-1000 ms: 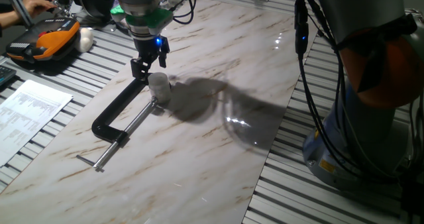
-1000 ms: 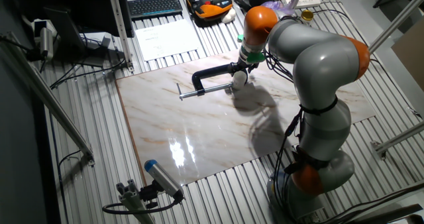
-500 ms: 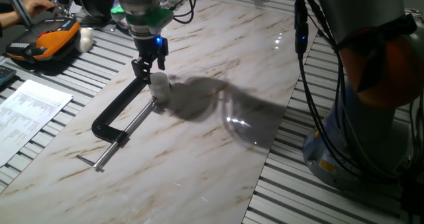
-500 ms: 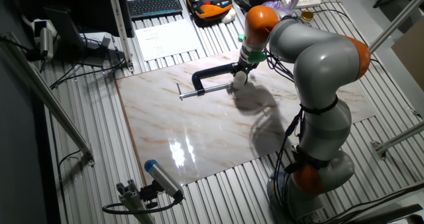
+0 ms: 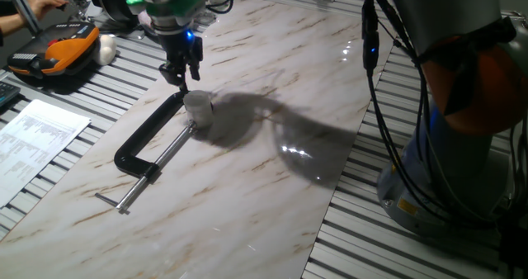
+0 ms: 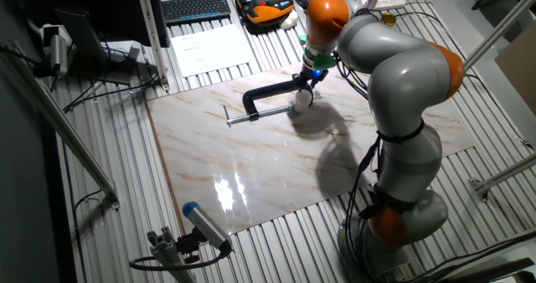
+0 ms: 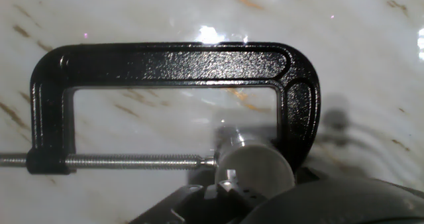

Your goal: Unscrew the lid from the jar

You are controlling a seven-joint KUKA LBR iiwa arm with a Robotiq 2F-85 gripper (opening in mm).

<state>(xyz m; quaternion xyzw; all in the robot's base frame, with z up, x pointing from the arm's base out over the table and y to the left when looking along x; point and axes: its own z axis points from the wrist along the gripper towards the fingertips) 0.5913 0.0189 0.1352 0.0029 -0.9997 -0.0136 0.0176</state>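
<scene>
The small whitish jar (image 5: 199,116) stands on the marble board, pinched between the screw and the end of a black C-clamp (image 5: 145,140). Its white lid (image 5: 197,101) sits on top; the hand view looks down on the lid (image 7: 256,166), which touches the clamp (image 7: 172,63). My gripper (image 5: 181,70) hangs a little above and to the left of the jar. It is open, with nothing showing between its fingers. From the other fixed view, the gripper (image 6: 308,75) is above the jar (image 6: 301,100) and the clamp (image 6: 268,91).
An orange case (image 5: 58,53) and a white lump (image 5: 107,48) lie at the far left on the slatted table, and a printed sheet (image 5: 33,134) lies nearer. A keyboard (image 6: 197,7) sits behind the board. My arm's base (image 6: 394,224) stands beside the board.
My gripper has risen slightly. The jar and the clamp have stayed in place.
</scene>
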